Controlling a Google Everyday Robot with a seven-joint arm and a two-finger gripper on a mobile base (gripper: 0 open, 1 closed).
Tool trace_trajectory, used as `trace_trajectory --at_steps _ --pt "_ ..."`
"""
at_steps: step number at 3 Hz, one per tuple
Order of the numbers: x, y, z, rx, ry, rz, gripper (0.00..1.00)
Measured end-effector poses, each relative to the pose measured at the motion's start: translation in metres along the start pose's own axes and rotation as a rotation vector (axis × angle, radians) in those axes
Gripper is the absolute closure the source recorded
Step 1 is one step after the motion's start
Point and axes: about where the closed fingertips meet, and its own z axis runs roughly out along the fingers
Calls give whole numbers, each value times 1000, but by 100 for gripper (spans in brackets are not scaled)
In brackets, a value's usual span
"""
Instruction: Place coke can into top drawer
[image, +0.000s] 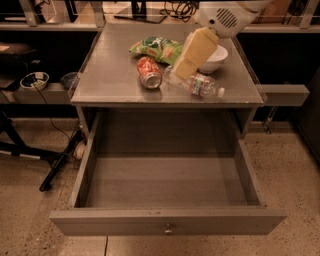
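Cream, smooth-shelled pincer (182, 73), angled down over a flat grey tabletop (107, 80); empty, open or closed impossible to tell. Just left, lying sideways: small red-orange metal coke can (149, 72). Right beside its tip: clear plastic bottle (197, 84). Well below, standing open: wide, shallow grey top drawer (125, 221).

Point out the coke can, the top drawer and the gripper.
coke can (150, 73): camera view, its red side.
top drawer (125, 221): camera view, front panel left of the knob (168, 230).
gripper (184, 69): camera view, lower tip, above the bottle (200, 86).
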Motion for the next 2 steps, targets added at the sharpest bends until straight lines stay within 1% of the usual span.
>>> trace_trajectory --at_steps 1,2 --pt "-14 -8 16 67 19 18 0" --pt "-14 -8 16 67 18 18 0"
